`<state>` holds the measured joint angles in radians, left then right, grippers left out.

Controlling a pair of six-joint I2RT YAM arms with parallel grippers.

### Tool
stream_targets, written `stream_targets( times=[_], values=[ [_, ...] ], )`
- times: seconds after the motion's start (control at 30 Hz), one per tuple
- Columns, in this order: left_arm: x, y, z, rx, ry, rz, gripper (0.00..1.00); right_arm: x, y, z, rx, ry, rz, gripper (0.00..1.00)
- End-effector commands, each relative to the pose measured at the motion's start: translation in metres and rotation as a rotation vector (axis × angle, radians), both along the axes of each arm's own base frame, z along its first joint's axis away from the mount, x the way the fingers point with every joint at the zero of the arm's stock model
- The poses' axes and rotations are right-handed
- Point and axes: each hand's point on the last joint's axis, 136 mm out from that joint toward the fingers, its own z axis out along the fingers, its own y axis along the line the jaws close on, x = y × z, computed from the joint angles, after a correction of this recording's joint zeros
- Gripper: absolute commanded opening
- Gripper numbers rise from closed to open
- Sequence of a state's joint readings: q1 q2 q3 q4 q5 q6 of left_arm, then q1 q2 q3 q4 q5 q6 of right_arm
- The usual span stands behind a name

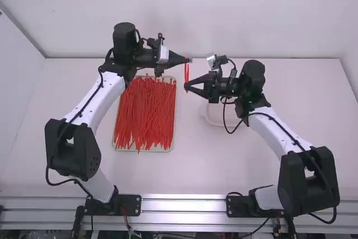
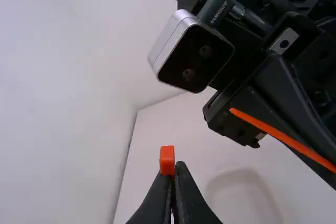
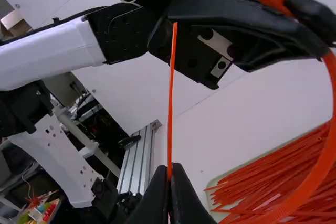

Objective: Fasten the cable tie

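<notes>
Both jaws are pinched shut: upper middle of the high view, left gripper and right gripper hold the cable tie between them. Left wrist view: its head, barely gripped, may twist. Right wrist view: the thin tail may buckle and miss.

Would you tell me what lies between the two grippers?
The red cable tie, pinched by the left gripper and right gripper, in the high view.

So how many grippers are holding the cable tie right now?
2. The left gripper is shut on the head end of the cable tie, near the tray; the right gripper is shut on its thin tail close by.
</notes>
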<state>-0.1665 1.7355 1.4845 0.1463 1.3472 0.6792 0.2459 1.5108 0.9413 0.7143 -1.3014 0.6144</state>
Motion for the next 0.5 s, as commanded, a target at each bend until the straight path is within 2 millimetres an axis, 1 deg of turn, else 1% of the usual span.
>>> stream_targets(
  times=[0.0,0.13,0.27,0.37,0.47],
  values=[
    [-0.002,0.004,0.000,-0.007,-0.031,-0.022,0.02,0.000,-0.001,-0.002,-0.005,0.017,0.002,0.00],
    [-0.004,0.001,0.003,-0.012,-0.064,-0.031,0.02,-0.002,0.001,-0.005,-0.009,0.024,0.011,0.00],
    [-0.003,0.001,0.006,-0.016,-0.088,-0.031,0.02,0.005,-0.003,-0.005,-0.009,0.017,-0.022,0.00],
    [-0.014,0.001,0.008,-0.028,-0.135,-0.095,0.02,0.007,-0.003,-0.004,-0.008,0.019,-0.034,0.00],
    [-0.020,0.001,0.008,-0.035,-0.169,-0.129,0.02,0.006,-0.003,-0.003,-0.005,0.012,-0.032,0.00]
  ],
)
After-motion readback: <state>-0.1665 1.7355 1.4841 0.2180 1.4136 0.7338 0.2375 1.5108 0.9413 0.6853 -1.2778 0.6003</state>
